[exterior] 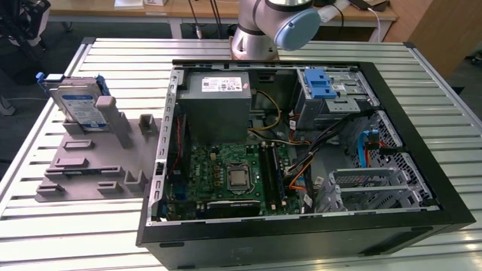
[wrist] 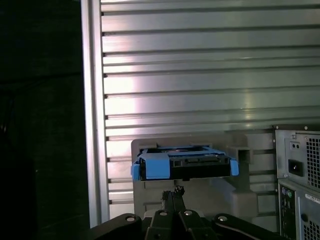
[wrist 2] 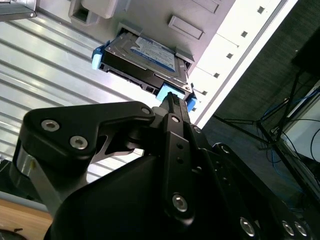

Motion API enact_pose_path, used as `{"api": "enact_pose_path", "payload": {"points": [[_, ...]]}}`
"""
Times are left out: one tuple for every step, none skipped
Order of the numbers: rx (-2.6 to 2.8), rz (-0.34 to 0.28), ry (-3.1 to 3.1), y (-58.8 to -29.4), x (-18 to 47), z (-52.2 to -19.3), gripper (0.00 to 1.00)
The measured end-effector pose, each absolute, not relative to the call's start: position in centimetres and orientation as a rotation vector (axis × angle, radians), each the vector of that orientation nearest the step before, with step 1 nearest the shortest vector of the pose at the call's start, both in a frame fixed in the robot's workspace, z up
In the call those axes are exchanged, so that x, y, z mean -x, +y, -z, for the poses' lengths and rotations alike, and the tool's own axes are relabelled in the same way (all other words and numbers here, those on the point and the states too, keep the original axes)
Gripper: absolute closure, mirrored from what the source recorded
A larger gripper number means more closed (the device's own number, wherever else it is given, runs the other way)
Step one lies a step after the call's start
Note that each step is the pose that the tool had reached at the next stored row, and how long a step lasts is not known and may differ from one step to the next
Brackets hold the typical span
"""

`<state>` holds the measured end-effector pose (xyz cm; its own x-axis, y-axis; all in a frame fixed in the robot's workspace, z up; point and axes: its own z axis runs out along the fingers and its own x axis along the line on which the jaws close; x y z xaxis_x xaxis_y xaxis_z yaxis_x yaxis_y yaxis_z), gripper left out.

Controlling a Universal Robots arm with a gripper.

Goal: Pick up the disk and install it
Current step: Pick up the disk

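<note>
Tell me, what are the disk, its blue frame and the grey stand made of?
Disk: looks like metal, silver and slightly shiny, with a paper-like white-and-blue label.
Frame: probably plastic, because it is bright blue, smooth and not shiny.
Stand: likely plastic too. It is plain dull grey with blocky moulded shapes, though I can't be sure.

Robotics lab: a grey industrial robot arm rises from the far edge of a slatted aluminium worktop. On it an opened black desktop computer case lies beside a grey plastic fixture holding a silver disk in a blue plastic carrier. Light wooden desks stand behind, with loose black cables nearby.
</note>
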<state>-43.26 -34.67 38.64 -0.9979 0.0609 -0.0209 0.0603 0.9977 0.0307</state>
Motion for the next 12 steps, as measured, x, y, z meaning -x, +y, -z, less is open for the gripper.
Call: {"api": "enact_pose_path", "payload": {"points": [[-0.087,-0.047,3.118,-34.67,43.27,-38.64,0.89],[-0.08,-0.047,3.119,-34.67,43.27,-38.64,0.89],[-0.072,-0.047,3.119,-34.67,43.27,-38.64,0.89],[-0.065,-0.047,3.119,-34.68,43.26,-38.64,0.89],[-0.058,-0.047,3.119,-34.68,43.26,-38.64,0.89],[-0.05,-0.047,3.119,-34.67,43.26,-38.64,0.89],[-0.041,-0.048,3.12,-34.67,43.26,-38.64,0.89],[-0.032,-0.048,3.12,-34.68,43.26,-38.64,0.89],[-0.024,-0.048,3.12,-34.67,43.26,-38.64,0.89],[-0.016,-0.048,3.12,-34.67,43.26,-38.64,0.89],[-0.008,-0.048,3.12,-34.67,43.26,-38.64,0.89],[-0.002,-0.048,3.12,-34.67,43.26,-38.64,0.89]]}}
